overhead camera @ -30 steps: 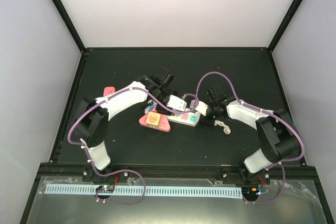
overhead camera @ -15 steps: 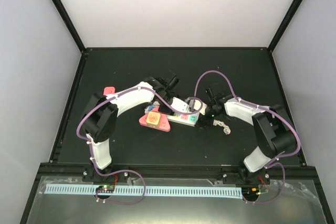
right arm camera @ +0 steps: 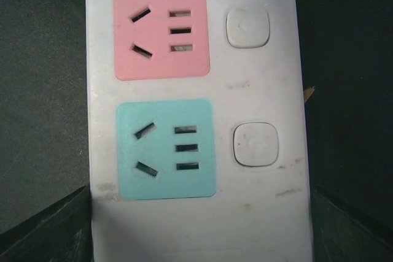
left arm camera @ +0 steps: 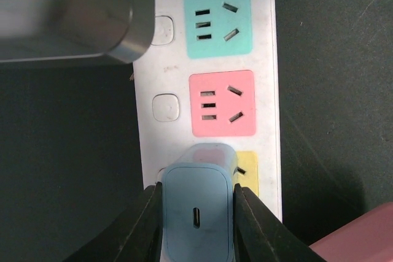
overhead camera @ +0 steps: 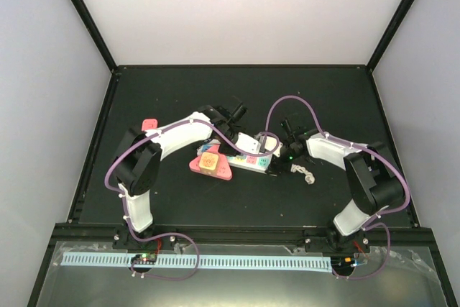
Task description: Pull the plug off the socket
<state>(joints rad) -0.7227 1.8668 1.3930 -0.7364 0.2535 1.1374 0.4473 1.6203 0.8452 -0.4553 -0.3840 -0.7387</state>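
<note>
Plug [left arm camera: 196, 213], a pale blue rounded plastic block with a small slot port on top, sits seated in the yellow outlet face [left arm camera: 247, 173] at the bottom centre of the left wrist view. The socket [left arm camera: 166, 69], a long white plastic power strip, lies near the middle of the black table [overhead camera: 180, 91] in the overhead view. Higher in the wrist frame, a pink outlet face [left arm camera: 222, 104] and a teal outlet face [left arm camera: 218, 21] are empty. The left gripper [left arm camera: 198, 197] is narrow, with its dark fingers against both sides of the plug. The right gripper [right arm camera: 201, 213] is spread wide, clasping the strip's two long edges. The step in hand looks like securing the grip. The next move likely calls for a straight pull away from the outlet while the strip is held down.
</note>
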